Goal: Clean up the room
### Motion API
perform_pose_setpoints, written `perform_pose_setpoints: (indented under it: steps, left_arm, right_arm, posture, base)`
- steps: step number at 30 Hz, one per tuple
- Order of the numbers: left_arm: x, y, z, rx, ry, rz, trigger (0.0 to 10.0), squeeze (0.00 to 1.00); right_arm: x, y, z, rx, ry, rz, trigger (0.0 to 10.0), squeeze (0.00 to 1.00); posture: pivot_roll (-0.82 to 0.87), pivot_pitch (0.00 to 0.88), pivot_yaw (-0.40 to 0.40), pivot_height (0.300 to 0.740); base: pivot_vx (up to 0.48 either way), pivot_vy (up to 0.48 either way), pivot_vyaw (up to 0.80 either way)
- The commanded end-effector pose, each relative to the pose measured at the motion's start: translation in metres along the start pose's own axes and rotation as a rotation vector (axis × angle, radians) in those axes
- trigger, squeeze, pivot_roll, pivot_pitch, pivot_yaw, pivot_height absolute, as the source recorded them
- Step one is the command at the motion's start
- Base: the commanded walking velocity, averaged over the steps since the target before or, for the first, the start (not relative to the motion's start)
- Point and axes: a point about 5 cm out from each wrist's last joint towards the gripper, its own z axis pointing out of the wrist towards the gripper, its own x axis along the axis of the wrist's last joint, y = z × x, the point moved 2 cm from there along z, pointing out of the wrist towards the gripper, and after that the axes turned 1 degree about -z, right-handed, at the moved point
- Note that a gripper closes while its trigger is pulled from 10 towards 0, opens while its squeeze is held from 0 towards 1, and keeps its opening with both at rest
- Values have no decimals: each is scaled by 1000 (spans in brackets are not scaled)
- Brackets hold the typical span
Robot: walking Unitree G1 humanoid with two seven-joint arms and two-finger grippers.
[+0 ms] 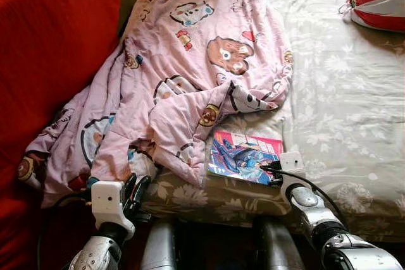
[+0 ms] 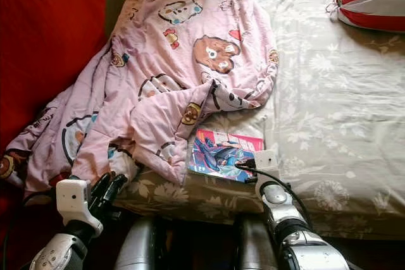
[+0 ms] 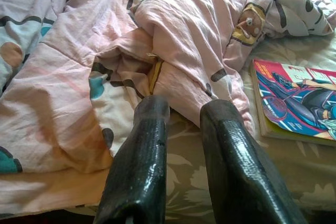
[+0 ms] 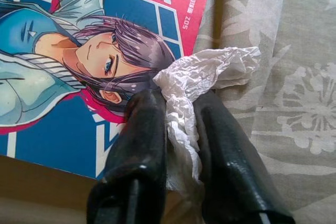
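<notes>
A crumpled tissue (image 4: 194, 85) is pinched between the closed fingers of the right gripper (image 4: 181, 129), evidently picked off the bed (image 1: 342, 93) as rubbish; the comic book (image 4: 79, 61) lies just beyond the fingertips. The left gripper (image 3: 184, 129) is held open before the blanket (image 3: 105, 51).

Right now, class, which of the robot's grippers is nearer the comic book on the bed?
Right. The right gripper sits at the comic book's corner; the left gripper is off beside the pink blanket.
</notes>
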Motion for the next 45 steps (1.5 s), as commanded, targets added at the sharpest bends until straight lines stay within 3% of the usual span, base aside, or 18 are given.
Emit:
perform_pose_setpoints:
  steps: [1,12,14,18,28,29,31,32,39,45]
  left_arm:
    - [-6,-5,-3,17,-30,5,10000,0]
    - [-6,-7,9,18,-14,19,10000,0]
    - [-6,-9,14,20,-10,26,10000,0]
    - [-6,-12,22,24,0,31,10000,0]
    - [-16,-17,38,28,-5,32,10000,0]
    - [-18,-18,39,30,-7,32,10000,0]
    - [-19,-19,41,33,-9,32,10000,0]
    - [-23,-21,44,41,-13,29,10000,0]
    - [-28,-23,48,46,-13,20,10000,0]
    - [-42,-28,50,64,-50,5,10000,0]
  right_arm:
    - [-16,1,-2,-21,-65,8,0,0]
    - [-18,14,-3,-121,-43,111,0,0]
    - [-12,16,-4,-115,23,216,0,0]
    - [-3,19,-6,-87,148,299,0,0]
    - [-10,25,-19,-68,294,365,0,0]
    - [-10,26,-20,-68,308,362,4941,0]
    - [-11,27,-23,-68,328,365,4941,0]
    - [-17,27,-28,-65,343,341,10000,0]
    - [-21,28,-42,-46,392,322,10000,0]
    - [-30,17,-47,20,384,320,10000,0]
  posture:
    - [118,214,69,600]
    - [103,162,66,600]
    - [93,132,65,600]
    - [67,91,65,600]
    - [16,20,70,600]
    - [11,14,71,600]
    - [9,11,71,600]
    - [-6,0,71,600]
    - [-29,0,80,600]
    - [-45,0,85,600]
  base:
    - [0,0,0]
    - [0,0,0]
    - [0,0,0]
    - [0,0,0]
    - [0,0,0]
    - [0,0,0]
    - [0,0,0]
    - [0,0,0]
    - [0,0,0]
    - [0,0,0]
